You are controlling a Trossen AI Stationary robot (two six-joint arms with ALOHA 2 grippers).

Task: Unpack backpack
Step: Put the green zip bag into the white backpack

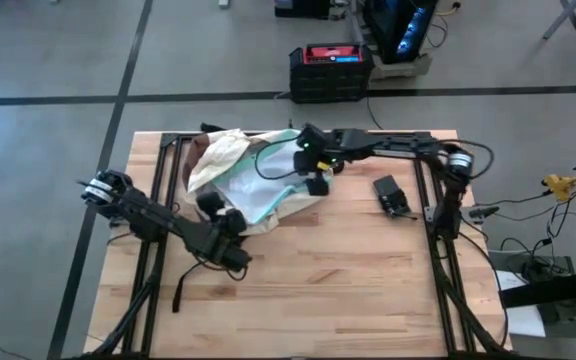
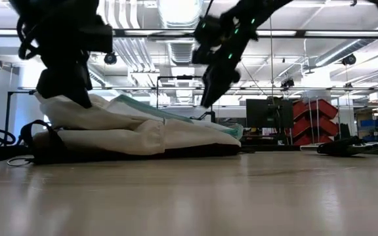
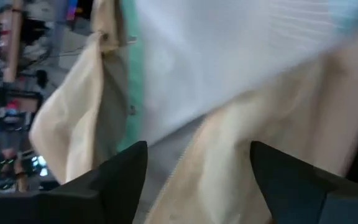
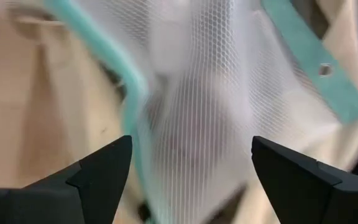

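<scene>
One mesh pouch (image 1: 258,195) in backpack (image 1: 218,155)

Two dark, slender arms are seen, each built of jointed black segments, with black cables looped along the links. A silver-grey ringed joint is shown near the base of each arm, and small green lights glow on the right arm's wrist. Both grippers are formed of two broad, wedge-shaped black fingers.

light: ceiling strips (image 2: 176,13) glared pretty hard, arms went silhouette
blur: both wrist views were smeary
shadows: soft ones on the table (image 1: 348,280)
</scene>
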